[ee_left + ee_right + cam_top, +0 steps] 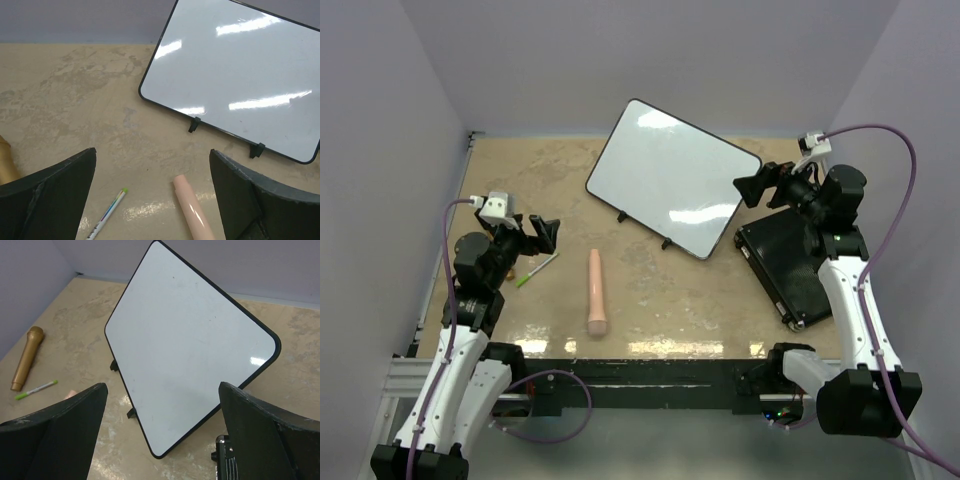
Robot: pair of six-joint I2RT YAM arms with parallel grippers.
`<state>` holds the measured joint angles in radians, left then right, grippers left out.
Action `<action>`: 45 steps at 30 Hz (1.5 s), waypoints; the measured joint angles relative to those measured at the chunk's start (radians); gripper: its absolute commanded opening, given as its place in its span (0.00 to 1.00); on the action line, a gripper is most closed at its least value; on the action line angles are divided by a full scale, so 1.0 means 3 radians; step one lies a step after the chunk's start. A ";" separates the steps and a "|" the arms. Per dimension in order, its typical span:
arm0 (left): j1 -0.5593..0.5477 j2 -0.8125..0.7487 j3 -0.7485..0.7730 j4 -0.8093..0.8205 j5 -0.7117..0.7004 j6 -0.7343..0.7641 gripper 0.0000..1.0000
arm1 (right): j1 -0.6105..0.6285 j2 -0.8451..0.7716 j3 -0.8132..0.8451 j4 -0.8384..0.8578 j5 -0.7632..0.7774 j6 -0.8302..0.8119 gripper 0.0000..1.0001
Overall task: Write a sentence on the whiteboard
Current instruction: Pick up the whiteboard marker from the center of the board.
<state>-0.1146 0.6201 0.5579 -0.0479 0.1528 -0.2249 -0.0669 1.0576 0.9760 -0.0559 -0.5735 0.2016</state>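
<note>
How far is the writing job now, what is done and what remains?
Done: nothing, the whiteboard is blank. In hand: nothing, the left end effector and right end effector are open and empty. Left: pick up the pen and write the sentence.

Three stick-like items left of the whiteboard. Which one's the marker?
The thin white marker with the green tip, lying between the pink cylinder and the gold microphone-shaped piece. The other two are much thicker and single-coloured.
</note>
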 measured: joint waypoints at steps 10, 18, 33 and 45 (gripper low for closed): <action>0.0000 0.0434 0.0183 -0.0195 0.0004 0.0001 1.00 | 0.0000 -0.0066 0.0001 -0.0008 -0.0153 -0.0116 0.99; 0.0000 0.0861 0.0718 -0.0600 -0.0042 0.0069 1.00 | 0.0055 -0.0042 0.0108 -0.0094 -0.0650 -0.0576 0.99; -0.0151 0.2314 0.1512 -0.1550 -0.0888 0.0783 0.71 | 0.0704 0.0207 0.0108 -0.0811 -0.1342 -0.2192 0.99; -0.0155 0.3348 0.1518 -0.1762 -0.0778 0.1291 0.47 | 0.0863 0.0272 0.0108 -0.1025 -0.1373 -0.2546 0.99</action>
<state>-0.1612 1.6245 1.0134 -0.5766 -0.0807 0.1623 0.1921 1.1393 1.0084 -0.3634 -0.9855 -0.5621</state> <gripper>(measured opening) 0.483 0.986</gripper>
